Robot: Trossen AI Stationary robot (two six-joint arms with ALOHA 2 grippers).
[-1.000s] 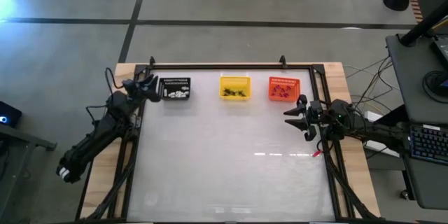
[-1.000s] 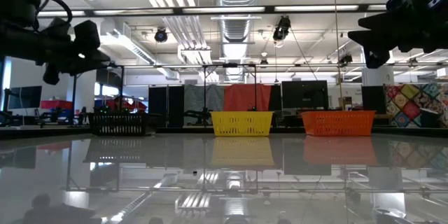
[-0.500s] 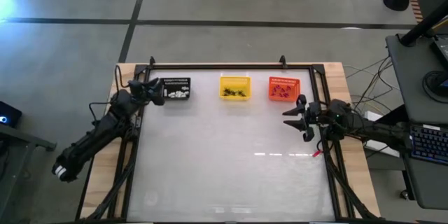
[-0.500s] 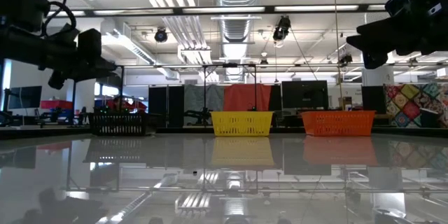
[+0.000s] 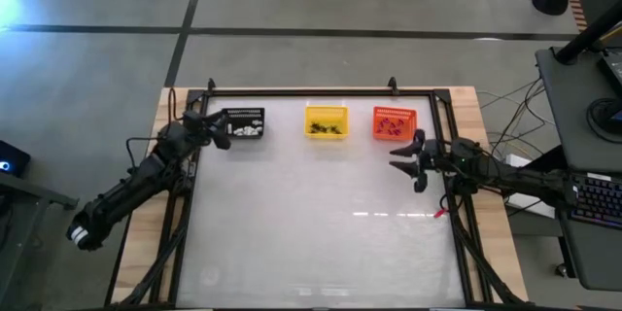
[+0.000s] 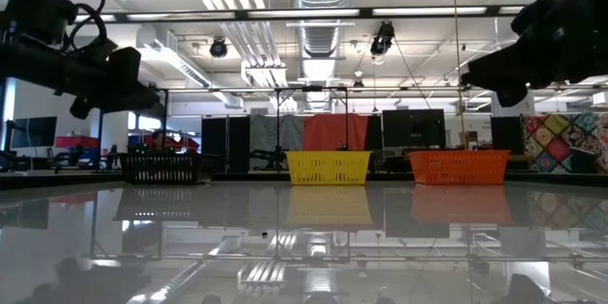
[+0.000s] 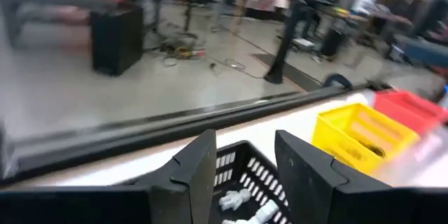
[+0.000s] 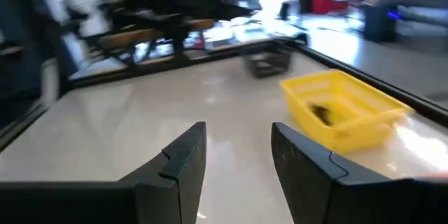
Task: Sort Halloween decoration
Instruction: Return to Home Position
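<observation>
Three small slatted baskets stand in a row by the table's far edge. The black basket (image 5: 243,123) holds white bits (image 7: 238,199). The yellow basket (image 5: 327,121) holds black shapes (image 8: 322,114), and the orange basket (image 5: 394,123) holds purple bits. My left gripper (image 5: 220,132) hovers open just left of the black basket, its fingers (image 7: 199,171) pointing over the basket's near corner. My right gripper (image 5: 403,162) hovers open just in front of the orange basket, pointing toward the table's left, with nothing between its fingers (image 8: 185,157).
A black frame rail (image 5: 321,91) runs along the table's far edge and down both sides. The wide glossy tabletop (image 5: 321,224) stretches in front of the baskets. A desk with a keyboard (image 5: 593,199) stands beyond the right edge.
My left gripper has crept a little toward the black basket, sinking slightly and rolling at the wrist. My right gripper has edged slightly toward the table's left and also rolled. Both stay open; the baskets have not moved.
</observation>
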